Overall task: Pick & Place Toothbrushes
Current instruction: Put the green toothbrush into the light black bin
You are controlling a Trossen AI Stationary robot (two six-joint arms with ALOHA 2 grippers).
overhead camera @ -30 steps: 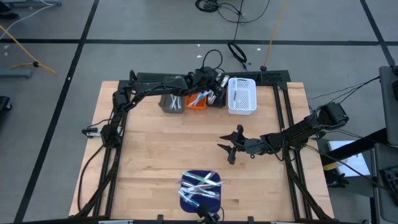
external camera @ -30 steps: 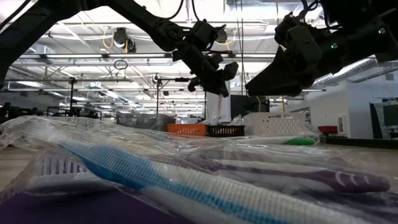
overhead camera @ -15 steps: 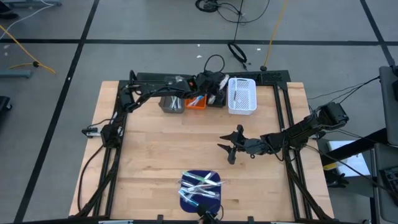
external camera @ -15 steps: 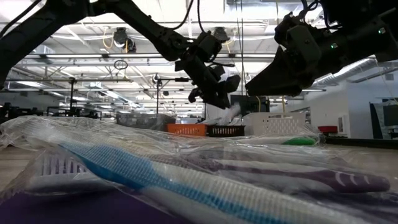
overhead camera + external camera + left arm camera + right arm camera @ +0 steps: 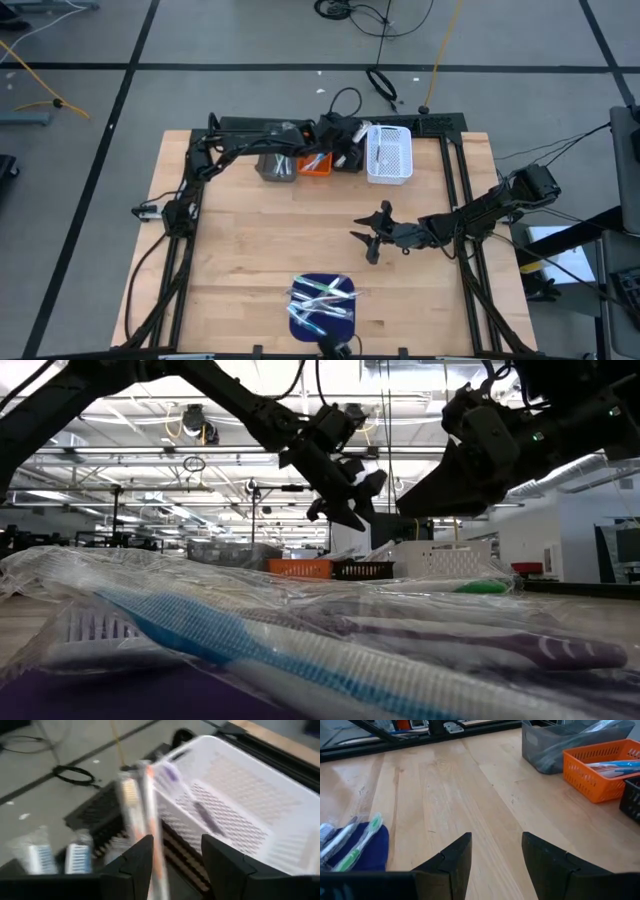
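High view: bare tabletop (image 5: 250, 240) fills the frame's centre, between the bins at its upper edge and the toothbrushes (image 5: 322, 293) heaped at lower centre. Left claw (image 5: 345, 150) hangs over the black bin (image 5: 347, 160) beside the white bin (image 5: 389, 153), fingers parted, a toothbrush (image 5: 150, 805) between them. Right claw (image 5: 365, 238) hovers right of centre, parted, empty.

blurred toothbrush (image 5: 150, 815) between the left gripper's (image 5: 172, 855) fingers (grip unclear), lower end cut off.

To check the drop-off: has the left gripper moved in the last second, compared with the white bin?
Hardly. In the high view the left gripper has barely shifted compared with the white bin, still over the black bin beside it.
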